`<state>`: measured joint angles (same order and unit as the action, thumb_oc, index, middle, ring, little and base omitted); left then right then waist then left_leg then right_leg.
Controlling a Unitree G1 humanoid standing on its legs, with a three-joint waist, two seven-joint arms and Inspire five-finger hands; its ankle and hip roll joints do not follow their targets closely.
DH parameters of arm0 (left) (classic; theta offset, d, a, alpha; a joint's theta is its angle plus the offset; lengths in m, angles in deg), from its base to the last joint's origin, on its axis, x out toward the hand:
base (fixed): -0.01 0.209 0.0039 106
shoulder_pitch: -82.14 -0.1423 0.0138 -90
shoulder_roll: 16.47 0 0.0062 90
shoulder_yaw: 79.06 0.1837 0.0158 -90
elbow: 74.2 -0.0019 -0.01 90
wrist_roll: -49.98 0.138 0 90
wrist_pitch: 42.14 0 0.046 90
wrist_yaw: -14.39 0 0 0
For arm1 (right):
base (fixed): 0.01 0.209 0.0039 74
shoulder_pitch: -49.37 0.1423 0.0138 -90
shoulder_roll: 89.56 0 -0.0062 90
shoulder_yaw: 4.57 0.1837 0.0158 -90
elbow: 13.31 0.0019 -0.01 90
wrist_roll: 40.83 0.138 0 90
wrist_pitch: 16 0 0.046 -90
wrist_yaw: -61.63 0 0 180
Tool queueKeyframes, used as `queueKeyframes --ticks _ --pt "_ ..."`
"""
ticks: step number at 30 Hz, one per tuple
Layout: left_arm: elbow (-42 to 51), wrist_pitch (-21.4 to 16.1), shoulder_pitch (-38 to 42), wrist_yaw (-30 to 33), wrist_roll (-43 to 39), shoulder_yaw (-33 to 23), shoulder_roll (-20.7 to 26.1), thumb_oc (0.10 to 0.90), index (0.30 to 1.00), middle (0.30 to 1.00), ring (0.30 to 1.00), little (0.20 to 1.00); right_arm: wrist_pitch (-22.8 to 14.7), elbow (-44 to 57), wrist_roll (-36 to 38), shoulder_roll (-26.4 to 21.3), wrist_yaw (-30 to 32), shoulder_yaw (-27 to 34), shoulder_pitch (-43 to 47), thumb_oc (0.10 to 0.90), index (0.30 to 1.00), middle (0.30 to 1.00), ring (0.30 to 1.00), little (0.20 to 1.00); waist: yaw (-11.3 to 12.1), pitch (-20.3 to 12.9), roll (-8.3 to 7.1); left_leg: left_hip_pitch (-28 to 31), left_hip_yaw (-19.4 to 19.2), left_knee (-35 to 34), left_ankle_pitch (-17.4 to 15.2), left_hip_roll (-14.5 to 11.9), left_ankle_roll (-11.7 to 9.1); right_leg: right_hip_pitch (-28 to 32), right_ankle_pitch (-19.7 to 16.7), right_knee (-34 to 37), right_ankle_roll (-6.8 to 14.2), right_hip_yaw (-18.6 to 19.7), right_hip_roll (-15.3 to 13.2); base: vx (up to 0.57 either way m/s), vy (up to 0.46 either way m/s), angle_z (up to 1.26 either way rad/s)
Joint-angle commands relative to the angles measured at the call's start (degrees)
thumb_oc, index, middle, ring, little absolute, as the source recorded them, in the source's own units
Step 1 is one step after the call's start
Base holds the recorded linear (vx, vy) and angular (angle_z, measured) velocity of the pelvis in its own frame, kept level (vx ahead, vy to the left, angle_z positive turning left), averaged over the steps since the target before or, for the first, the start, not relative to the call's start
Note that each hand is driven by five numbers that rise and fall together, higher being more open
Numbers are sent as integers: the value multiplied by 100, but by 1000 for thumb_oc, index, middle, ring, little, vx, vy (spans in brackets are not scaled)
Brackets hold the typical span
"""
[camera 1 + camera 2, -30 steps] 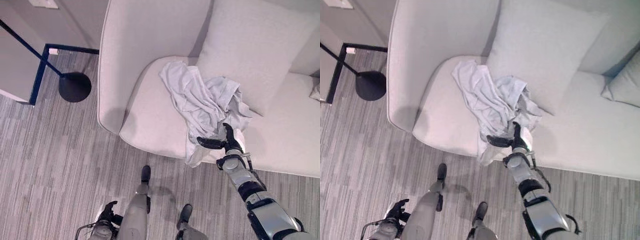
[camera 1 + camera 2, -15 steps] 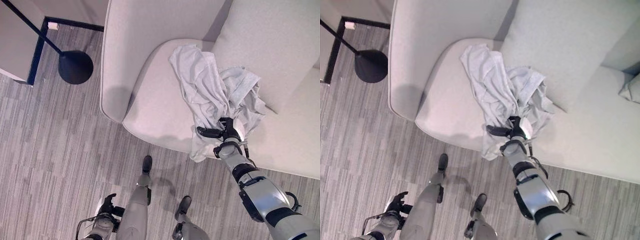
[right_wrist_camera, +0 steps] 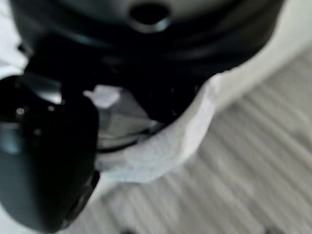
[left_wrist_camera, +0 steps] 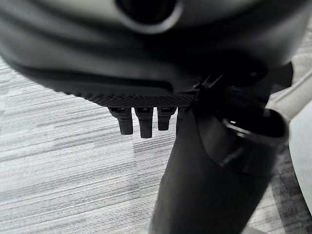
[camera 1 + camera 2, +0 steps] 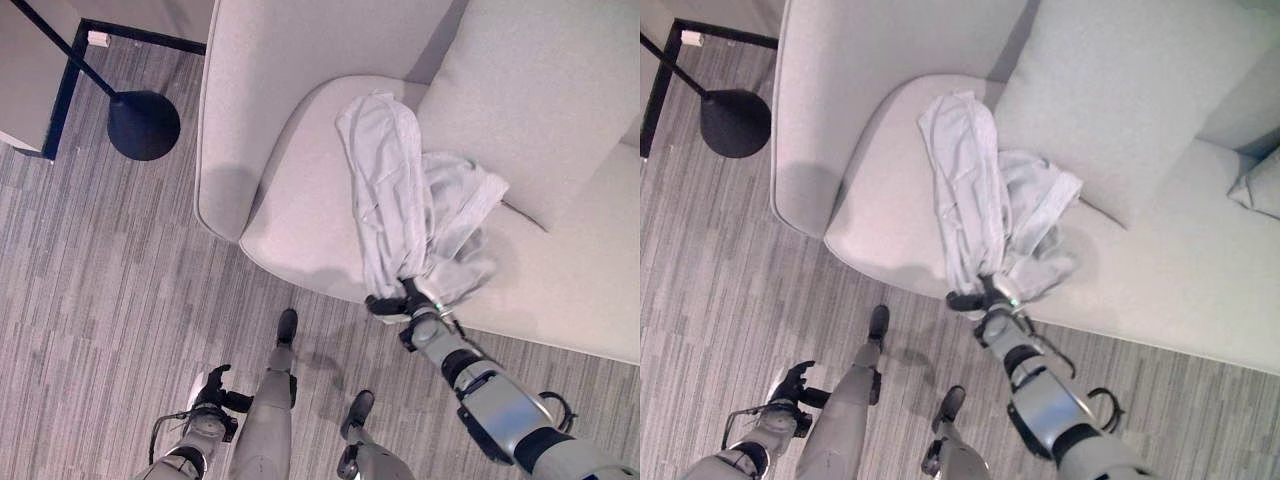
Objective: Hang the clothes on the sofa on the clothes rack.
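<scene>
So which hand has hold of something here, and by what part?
The right hand grips the pale garment by its lower edge, at the sofa seat's front. The left hand hangs low, holding nothing.

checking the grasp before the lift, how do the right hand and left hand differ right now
The right hand is at the sofa's front edge, fingers curled into the pale garment; the left hand hangs low over the floor, holding nothing. The right hand's arm reaches forward; the left hand's arm hangs by the robot's side. In its wrist view the left hand's fingers look relaxed. Both hands are dark.
</scene>
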<state>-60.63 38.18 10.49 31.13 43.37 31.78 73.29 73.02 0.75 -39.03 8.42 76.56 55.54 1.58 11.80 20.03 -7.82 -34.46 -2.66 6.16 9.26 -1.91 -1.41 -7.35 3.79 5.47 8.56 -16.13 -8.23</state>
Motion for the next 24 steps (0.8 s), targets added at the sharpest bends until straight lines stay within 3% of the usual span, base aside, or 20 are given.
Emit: queueKeyframes --ticks 1,6,7,8,12,16,17,20,21,24 --pt "-282 22 -51 162 176 139 43 800 900 900 900 900 -159 312 434 -198 -28 86 -188 400 300 300 300 300 92 48 28 -50 -27 613 -1213 180 92 -198 -60 -299 -235 535 96 0 0 0" --pt "-359 65 45 204 191 75 82 800 900 900 900 900 -375 684 1698 -128 -193 493 -424 400 300 300 300 300 14 -31 36 33 -46 617 -1251 185 100 -152 -7 -330 -243 539 95 0 0 0" --pt "-378 79 87 215 187 52 104 800 900 900 900 900 -464 859 2279 -139 -245 689 -472 400 300 300 300 300 -12 -58 62 85 -50 571 -1241 192 96 -149 0 -342 -242 547 93 -25 41 0" --pt "-377 83 136 242 159 28 123 800 900 900 900 900 -655 1125 3366 -108 -284 1063 -504 400 300 300 300 300 -48 -71 108 155 -50 507 -1219 195 82 -176 4 -381 -241 558 89 -31 39 0" --pt "-344 107 40 296 119 -96 134 800 900 900 900 900 -1058 2064 5127 59 -537 1551 -618 400 300 300 300 300 -73 -44 216 272 -83 393 -1163 196 55 -231 29 -483 -235 570 67 -24 27 0" --pt "-271 111 -240 340 197 -128 58 800 900 900 900 900 -1283 2912 5912 191 -849 1535 -807 400 300 300 300 300 -47 -45 264 381 -95 349 -1133 181 37 -184 55 -532 -229 575 46 0 0 0" --pt "-271 148 -464 354 250 -195 -33 800 900 900 900 900 -1439 3570 6443 279 -1157 1522 -906 400 300 300 300 300 -11 -106 264 525 -106 312 -1132 178 32 -73 93 -547 -229 549 30 0 0 0" --pt "-277 167 -524 353 272 -224 -44 800 900 900 900 900 -1471 3783 6543 295 -1230 1487 -948 400 300 300 300 300 4 -135 255 590 -109 299 -1134 181 29 -12 112 -547 -232 544 22 26 -21 1" --pt "-292 218 -630 357 382 -255 -68 800 900 900 900 900 -1633 4388 6664 306 -1338 1466 -1045 400 300 300 300 300 22 -239 237 740 -118 269 -1137 190 31 134 150 -540 -232 532 -3 47 -31 -2" --pt "-286 254 -703 349 478 -254 -103 800 900 900 900 900 -1836 4859 6708 275 -1366 1546 -1083 400 300 300 300 300 31 -371 220 912 -105 188 -1123 223 41 286 188 -523 -228 502 -20 37 -23 1"
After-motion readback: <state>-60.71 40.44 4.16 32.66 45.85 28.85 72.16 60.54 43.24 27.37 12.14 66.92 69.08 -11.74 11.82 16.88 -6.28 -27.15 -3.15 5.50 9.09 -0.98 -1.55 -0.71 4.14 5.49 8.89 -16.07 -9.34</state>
